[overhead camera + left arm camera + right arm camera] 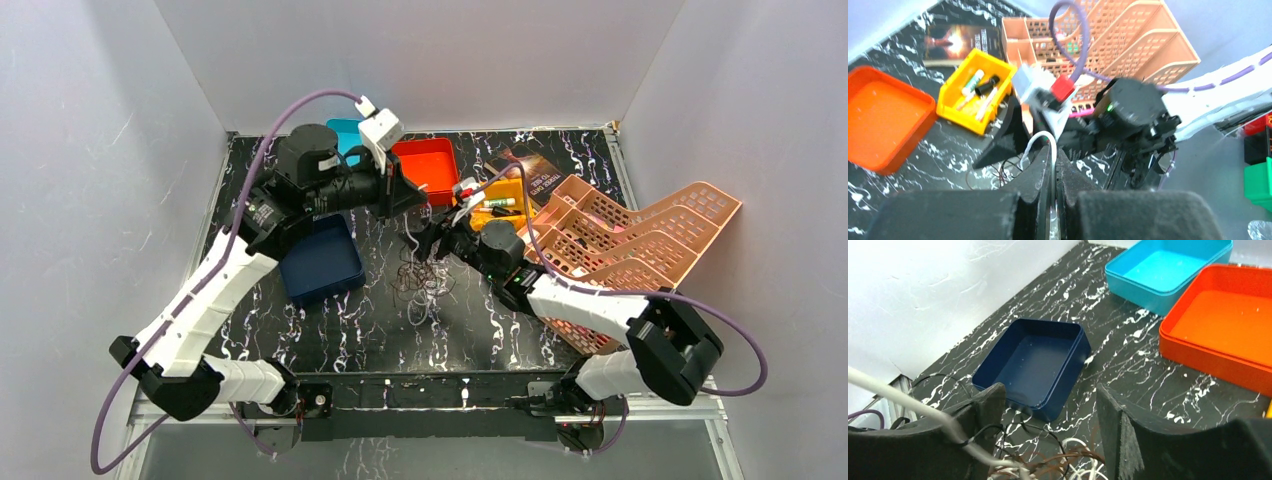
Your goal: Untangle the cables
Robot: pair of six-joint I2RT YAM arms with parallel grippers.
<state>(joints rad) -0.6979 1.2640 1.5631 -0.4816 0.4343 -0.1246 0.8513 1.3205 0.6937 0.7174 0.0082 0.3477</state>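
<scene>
The cables (420, 280) lie as a tangle of thin brown, black and white loops on the black marbled table. My left gripper (410, 205) hovers above them and is shut on a white cable (1040, 137), which arches out of the closed tips (1054, 150) and hangs down to the tangle. My right gripper (436, 246) is raised over the tangle's right side. Its jaws are open (1050, 392), with brown, black and white loops (1058, 457) between the fingers (990, 410). A taut white cable (898, 395) crosses in front of its left finger.
A navy tray (322, 262) lies left of the tangle. A cyan tray (1168, 265) and an orange tray (428, 165) sit behind it. A yellow bin (975, 90) with small items, a book (958, 40) and a tipped peach basket (640, 240) are on the right.
</scene>
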